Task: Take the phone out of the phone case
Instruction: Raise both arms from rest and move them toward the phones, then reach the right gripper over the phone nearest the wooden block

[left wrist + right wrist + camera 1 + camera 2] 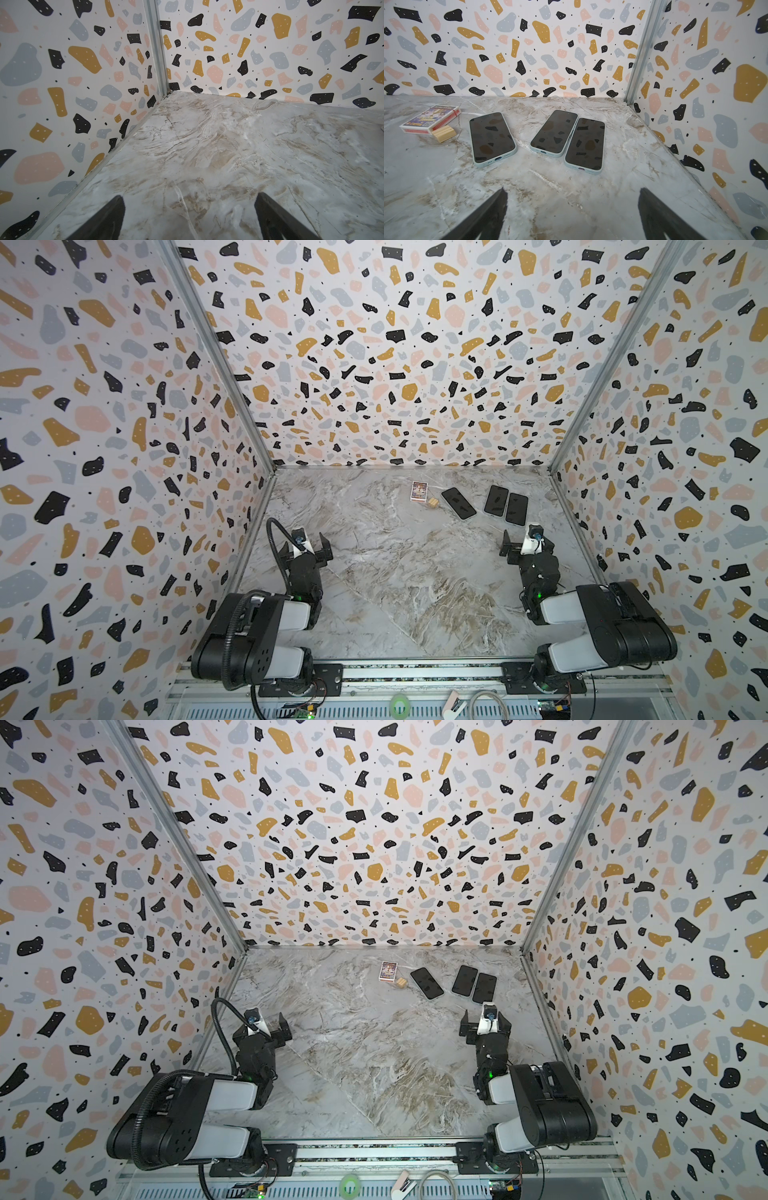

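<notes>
My left hand (266, 1031) hangs over the tabletop (353, 1052) on the left side, jaws wide, nothing btwn them. My right hand (485, 1026) is the same on the right: jaws wide, empty, near the phones but not touching. 3 phones lie flat near the back wall, dark screens up: lone phone (427, 983), then middle phone (464, 980) & right phone (484, 988) side by side, edges touching or close to it. Left of them is a card box (387, 972) w/ a small wooden block (401, 982) just beside it. Cases are pale blue-green.
</notes>
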